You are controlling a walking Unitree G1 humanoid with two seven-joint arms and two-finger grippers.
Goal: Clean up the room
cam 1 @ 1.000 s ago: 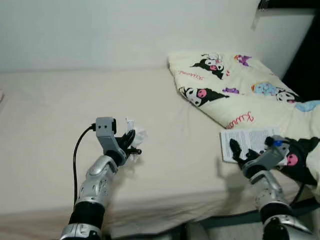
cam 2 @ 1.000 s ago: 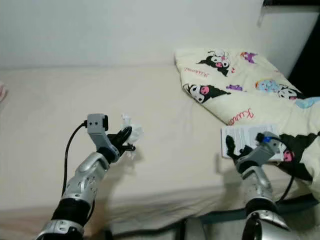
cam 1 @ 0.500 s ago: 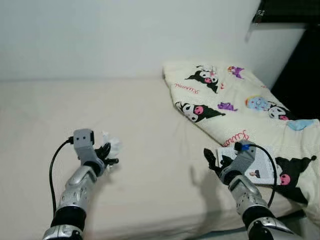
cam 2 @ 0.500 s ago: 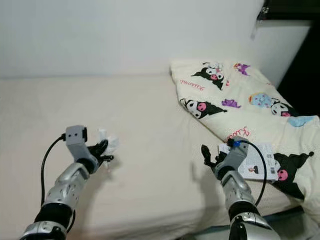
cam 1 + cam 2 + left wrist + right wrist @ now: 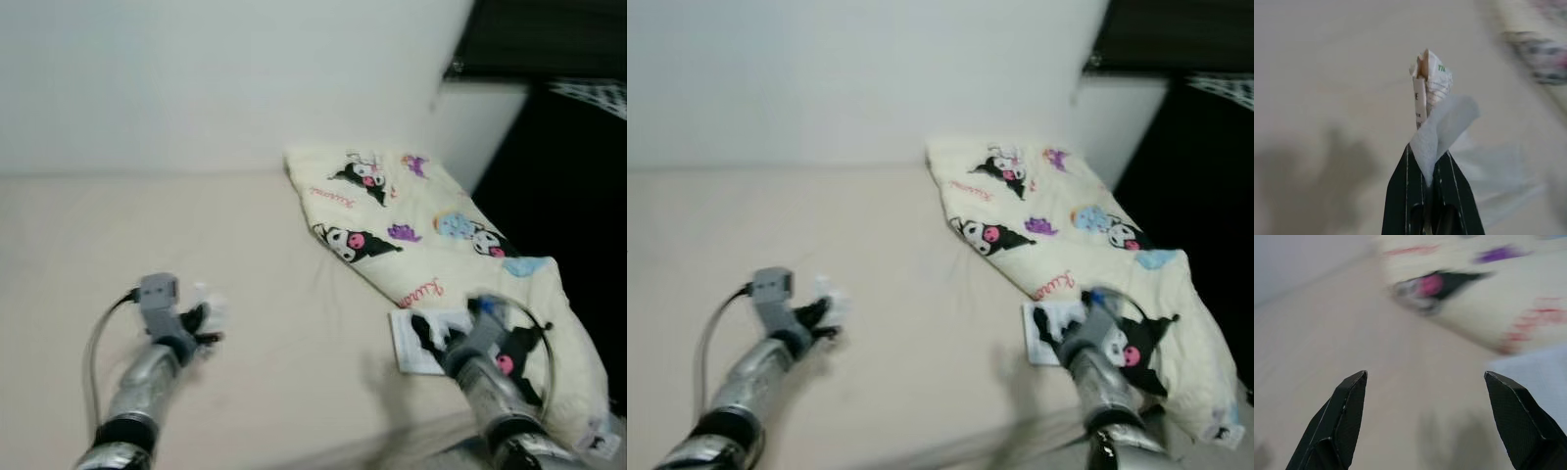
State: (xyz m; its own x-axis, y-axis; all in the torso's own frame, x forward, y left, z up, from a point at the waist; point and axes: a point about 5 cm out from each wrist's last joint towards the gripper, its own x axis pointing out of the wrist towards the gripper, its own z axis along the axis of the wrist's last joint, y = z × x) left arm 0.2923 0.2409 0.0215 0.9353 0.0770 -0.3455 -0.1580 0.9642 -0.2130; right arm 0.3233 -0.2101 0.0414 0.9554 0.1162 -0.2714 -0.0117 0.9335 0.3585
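Note:
My left gripper (image 5: 199, 325) is shut on a crumpled white tissue and paper wrapper (image 5: 1432, 105), held just above the beige mattress (image 5: 245, 255) at the left. The same white wad (image 5: 212, 303) sticks out past the black fingers (image 5: 1420, 191). My right gripper (image 5: 431, 338) stands open over the mattress at the right, its two black fingertips (image 5: 1349, 401) wide apart with nothing between them. A white printed leaflet (image 5: 413, 351) lies just beside it, at the edge of a cream cartoon-print blanket (image 5: 421, 225).
The blanket covers the right end of the bed up to the white wall (image 5: 216, 88). A dark opening (image 5: 568, 166) lies beyond it on the right. The mattress's front edge runs close below both arms. The head views are blurred.
The whole picture has shifted left, so the camera turned right. Both arms have moved; the left still grips the tissue wad, the right stays open near the leaflet.

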